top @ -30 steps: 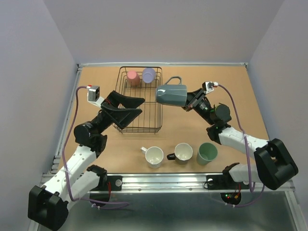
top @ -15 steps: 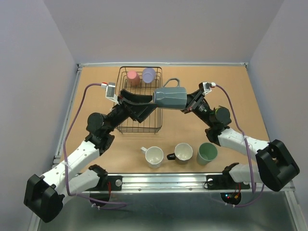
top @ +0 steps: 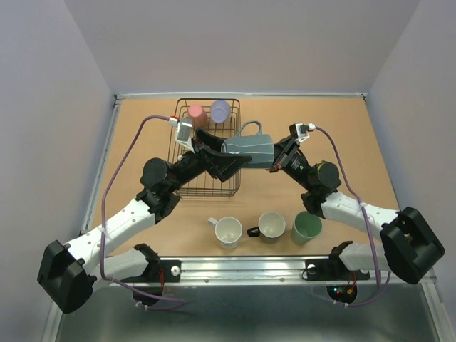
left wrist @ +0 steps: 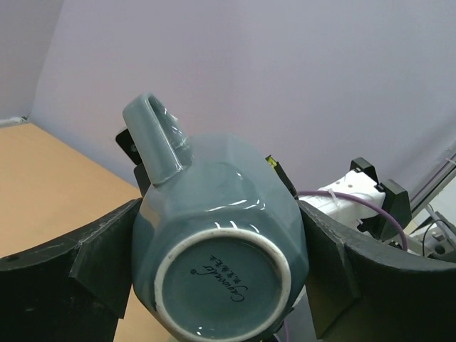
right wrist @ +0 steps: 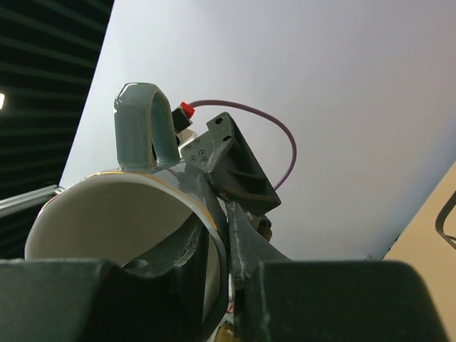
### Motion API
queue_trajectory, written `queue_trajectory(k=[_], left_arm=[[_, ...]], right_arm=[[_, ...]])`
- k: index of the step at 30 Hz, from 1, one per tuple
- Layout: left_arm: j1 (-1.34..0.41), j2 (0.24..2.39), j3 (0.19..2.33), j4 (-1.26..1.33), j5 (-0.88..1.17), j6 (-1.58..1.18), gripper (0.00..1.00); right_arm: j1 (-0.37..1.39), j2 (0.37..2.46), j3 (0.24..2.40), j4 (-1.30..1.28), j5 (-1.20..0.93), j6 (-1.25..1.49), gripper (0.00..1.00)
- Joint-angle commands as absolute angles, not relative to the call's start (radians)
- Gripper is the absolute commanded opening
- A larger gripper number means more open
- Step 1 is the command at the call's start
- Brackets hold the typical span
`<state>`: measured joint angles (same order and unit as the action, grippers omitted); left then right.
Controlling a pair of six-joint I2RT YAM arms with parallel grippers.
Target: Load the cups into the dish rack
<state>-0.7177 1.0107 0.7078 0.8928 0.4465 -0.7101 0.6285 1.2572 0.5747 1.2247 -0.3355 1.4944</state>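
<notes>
Right hand [top: 276, 161] pinches the rim of the grey-blue mug [top: 249, 149], raised over the dish rack [top: 206, 192]; left hand [left wrist: 217, 256] stands wide apart, flanking its base.

The grey-blue mug [left wrist: 221, 192] is finished in glossy glaze. The dish rack [top: 206, 189] is formed of thin black wire.

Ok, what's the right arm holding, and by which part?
The right gripper pinches the blue-grey mug by its rim, one finger inside. The left gripper's open fingers flank its body.
</notes>
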Motion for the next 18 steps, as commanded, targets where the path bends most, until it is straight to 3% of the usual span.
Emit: queue_trajectory(k=[1, 6, 9, 10, 13, 17, 18], left_arm=[[-0.739, 1.009, 0.762, 0.953, 0.508, -0.678, 0.77], [-0.742, 0.986, 0.755, 0.951, 0.486, -0.675, 0.44], [-0.742, 0.963, 0.755, 0.939, 0.457, -0.669, 0.14], [-0.742, 0.950, 0.758, 0.922, 0.448, -0.666, 0.00], [-0.742, 0.924, 0.761, 0.875, 0.410, -0.649, 0.00], [-0.742, 0.881, 0.773, 0.790, 0.342, -0.615, 0.00], [-0.742, 0.873, 0.773, 0.775, 0.333, -0.611, 0.00]], right_arm=[[0.650, 1.258, 0.650, 1.658, -0.325, 1.497, 0.00], [0.660, 1.270, 0.644, 1.664, -0.325, 1.493, 0.01], [0.663, 1.275, 0.631, 1.674, -0.325, 1.491, 0.00], [0.663, 1.275, 0.621, 1.674, -0.327, 1.493, 0.00], [0.663, 1.281, 0.618, 1.664, -0.347, 1.479, 0.01], [0.661, 1.282, 0.597, 1.654, -0.353, 1.465, 0.53], [0.663, 1.282, 0.592, 1.652, -0.347, 1.463, 0.59]])
